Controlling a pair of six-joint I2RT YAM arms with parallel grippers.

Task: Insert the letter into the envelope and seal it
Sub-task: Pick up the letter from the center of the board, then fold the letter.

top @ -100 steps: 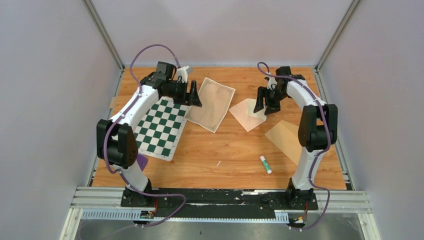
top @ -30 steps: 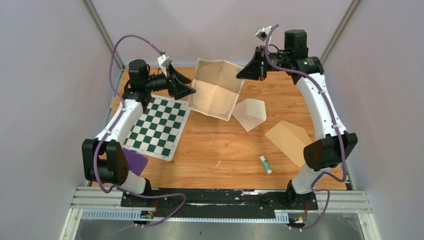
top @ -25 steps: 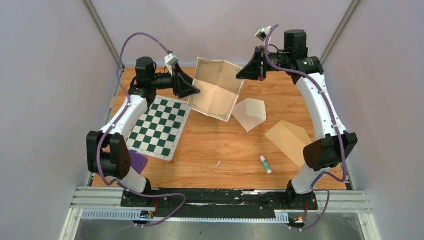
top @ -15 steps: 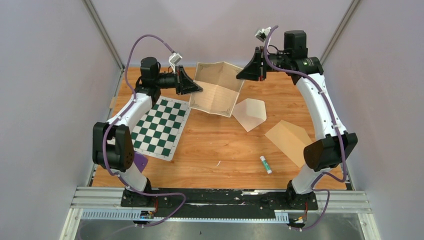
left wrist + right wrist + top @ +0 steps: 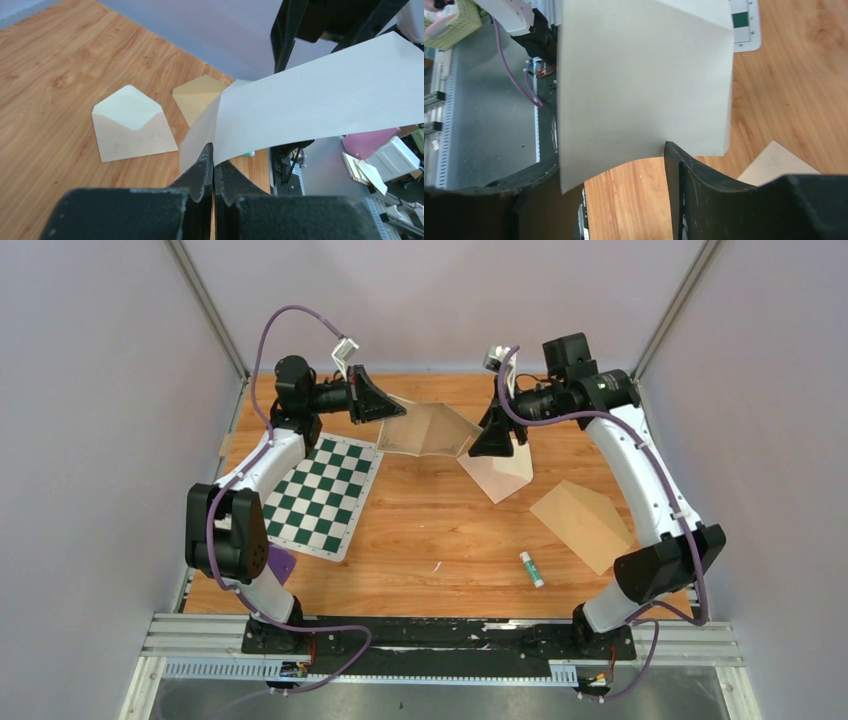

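Handover above the envelope (image 5: 132, 127): the left gripper (image 5: 213, 165) newly clamps the letter (image 5: 320, 105) (sagging mid-air) as the right gripper (image 5: 611, 157) spreads its fingers, apparently letting go; insertion still awaits.

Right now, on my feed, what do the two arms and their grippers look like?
Both arms are white link shells with bulky black joints: left arm, right arm. A purple cable loops along each. The left gripper and right gripper are black, each with two tapering fingers; a small white module sits at each wrist.
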